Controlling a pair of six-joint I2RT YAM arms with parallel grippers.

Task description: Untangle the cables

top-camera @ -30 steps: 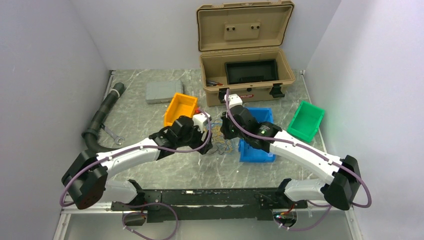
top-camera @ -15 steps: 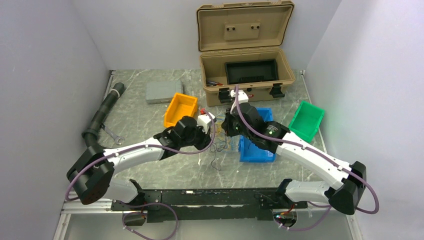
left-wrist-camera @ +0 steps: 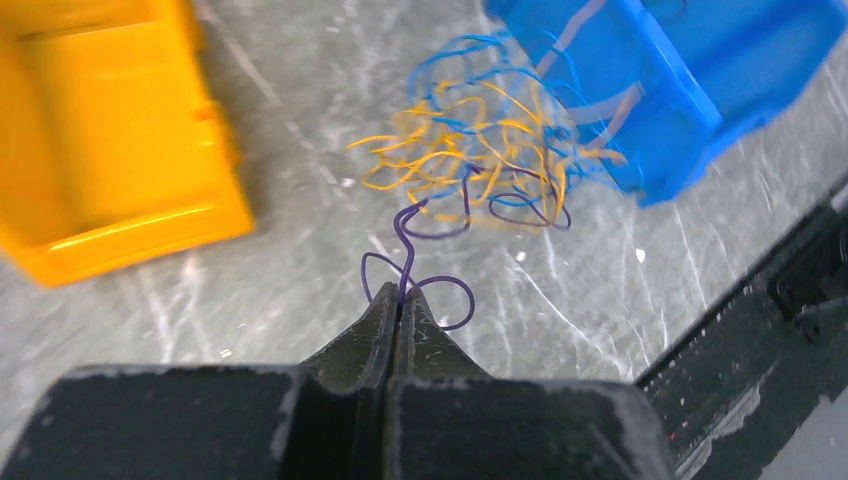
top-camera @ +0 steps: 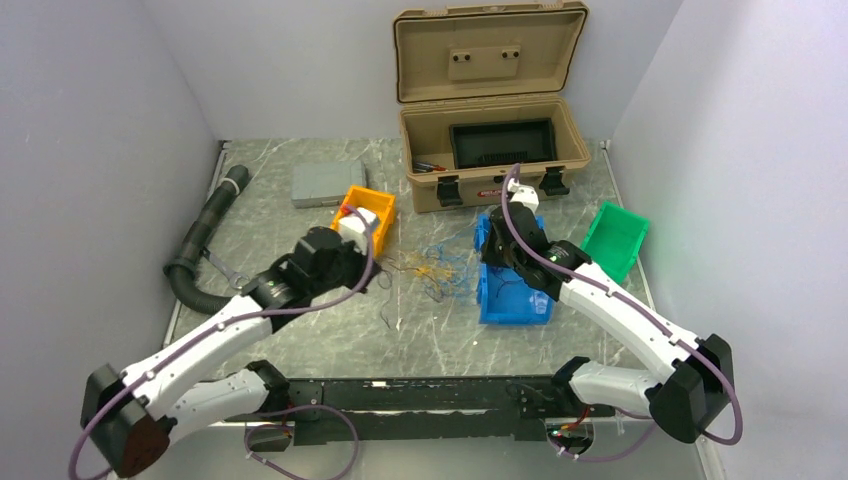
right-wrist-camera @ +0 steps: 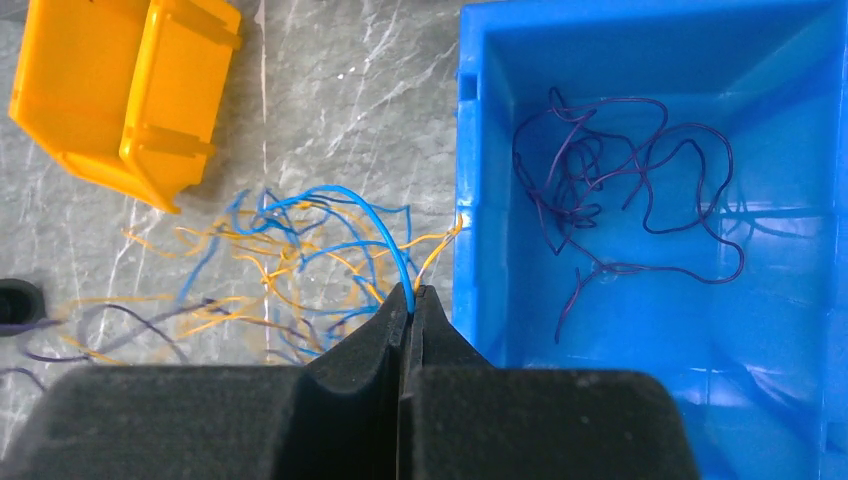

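Overhead, both grips are hard to make out; the wrist views show the left gripper (left-wrist-camera: 398,300) clamped on a purple strand of the cables (left-wrist-camera: 480,150), and the right gripper (right-wrist-camera: 411,295) on a blue one.

Our left arm (top-camera: 200,340): stretched forward
Our left gripper (left-wrist-camera: 398,305): pinched closed
Our right arm (top-camera: 620,310): stretched forward
Our right gripper (right-wrist-camera: 412,295): pinched closed

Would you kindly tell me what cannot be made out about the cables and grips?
- Top view: the cables are too thin to trace singly.
- Left wrist: the purple wire's end vanishes between the left gripper's fingers.
- Right wrist: whether the right gripper also pinches the yellow strand beside the blue wire is unclear; the frame edge crops the blue bin.
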